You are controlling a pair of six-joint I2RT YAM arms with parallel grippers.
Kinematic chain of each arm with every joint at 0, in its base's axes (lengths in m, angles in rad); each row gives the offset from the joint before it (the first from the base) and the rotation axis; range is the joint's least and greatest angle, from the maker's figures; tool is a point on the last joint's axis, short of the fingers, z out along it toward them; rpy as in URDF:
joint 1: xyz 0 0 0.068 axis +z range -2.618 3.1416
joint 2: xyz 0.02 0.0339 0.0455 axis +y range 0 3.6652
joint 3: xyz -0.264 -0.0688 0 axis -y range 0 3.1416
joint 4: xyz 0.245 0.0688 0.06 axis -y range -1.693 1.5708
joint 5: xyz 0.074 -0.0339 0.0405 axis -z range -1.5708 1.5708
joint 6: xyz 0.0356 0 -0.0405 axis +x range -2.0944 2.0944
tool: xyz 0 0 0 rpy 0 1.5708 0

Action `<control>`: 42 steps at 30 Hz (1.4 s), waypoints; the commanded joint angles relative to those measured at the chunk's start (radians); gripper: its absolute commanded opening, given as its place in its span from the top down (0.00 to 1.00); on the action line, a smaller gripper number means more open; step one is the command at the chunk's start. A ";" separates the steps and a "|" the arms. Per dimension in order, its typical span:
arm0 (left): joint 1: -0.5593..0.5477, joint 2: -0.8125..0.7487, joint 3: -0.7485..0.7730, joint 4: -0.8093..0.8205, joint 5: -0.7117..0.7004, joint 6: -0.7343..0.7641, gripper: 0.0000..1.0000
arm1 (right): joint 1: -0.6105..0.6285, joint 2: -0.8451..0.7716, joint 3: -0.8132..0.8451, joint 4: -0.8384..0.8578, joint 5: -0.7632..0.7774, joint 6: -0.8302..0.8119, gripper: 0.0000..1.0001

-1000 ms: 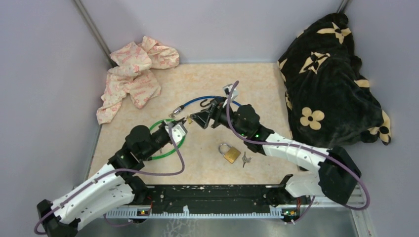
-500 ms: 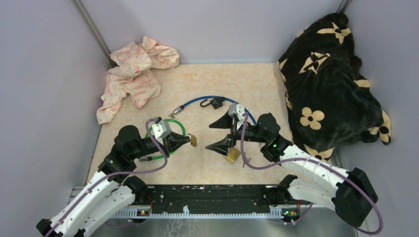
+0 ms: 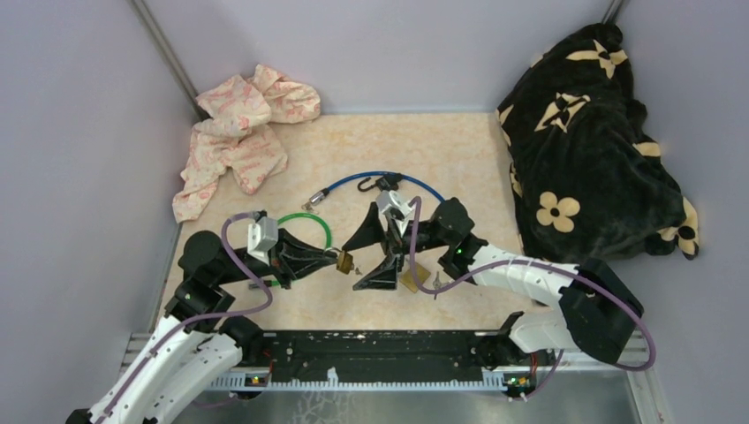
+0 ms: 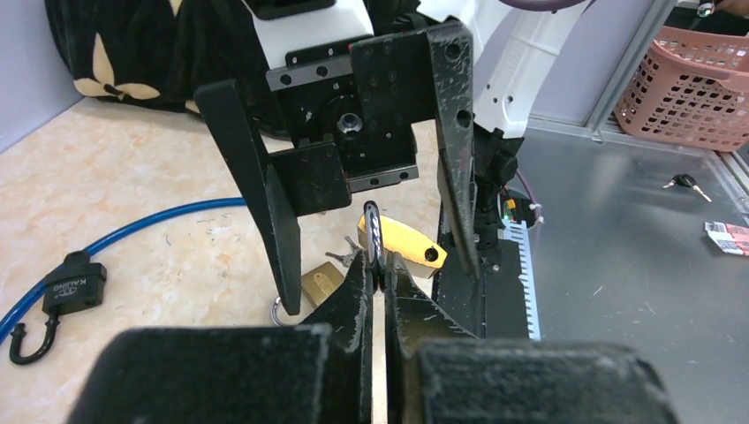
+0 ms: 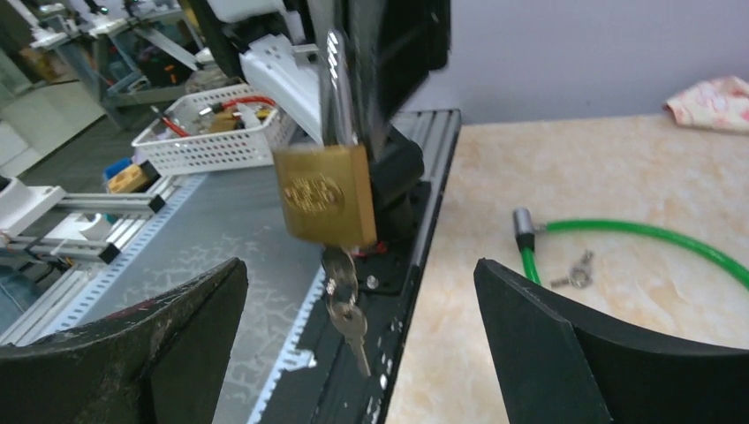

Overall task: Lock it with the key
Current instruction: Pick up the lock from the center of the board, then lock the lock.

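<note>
My left gripper point(image 3: 338, 261) point(image 4: 378, 265) is shut on the steel shackle of a small brass padlock point(image 3: 345, 261) point(image 4: 403, 242) point(image 5: 323, 195) and holds it above the table. In the right wrist view a key point(image 5: 346, 311) sticks out of the padlock's underside, with another dangling on its ring. My right gripper point(image 3: 353, 266) point(image 5: 360, 276) faces it, open wide, one finger point(image 4: 253, 189) on each side of the padlock, not touching it. A second brass padlock point(image 3: 413, 280) point(image 4: 319, 283) lies on the table under the right gripper, with loose keys point(image 3: 436, 285) beside it.
A blue cable point(image 3: 380, 184) with a black lock point(image 4: 74, 287) curves behind the grippers. A green cable loop point(image 3: 315, 224) point(image 5: 636, 233) lies by the left arm, small keys point(image 5: 574, 269) near it. A floral cloth point(image 3: 238, 132) lies back left, a black blanket point(image 3: 592, 141) at right.
The left gripper drew back toward the front with the padlock in it. The right gripper opened wide and turned to face the padlock, its fingers now either side of it.
</note>
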 commanded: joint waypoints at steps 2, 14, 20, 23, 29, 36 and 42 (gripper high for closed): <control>0.005 -0.024 0.008 0.058 0.035 -0.004 1.00 | 0.046 0.015 0.124 0.082 -0.063 0.023 0.04; 0.003 -0.024 0.002 0.049 0.020 0.023 1.00 | 0.092 0.041 0.239 -0.192 -0.050 -0.093 0.53; 0.002 -0.021 0.002 0.027 0.018 0.045 1.00 | 0.094 0.035 0.256 -0.275 -0.046 -0.141 0.98; 0.002 -0.021 0.005 -0.034 0.025 0.087 1.00 | 0.094 0.009 0.257 -0.350 -0.007 -0.210 1.00; 0.002 -0.010 0.019 -0.131 0.053 0.173 1.00 | 0.093 -0.070 0.240 -0.503 0.151 -0.343 1.00; 0.002 -0.002 0.028 -0.196 0.087 0.233 0.44 | 0.093 -0.102 0.226 -0.598 0.204 -0.424 1.00; 0.003 0.015 0.074 -0.266 0.047 0.263 0.29 | 0.094 -0.102 0.273 -0.787 0.236 -0.530 1.00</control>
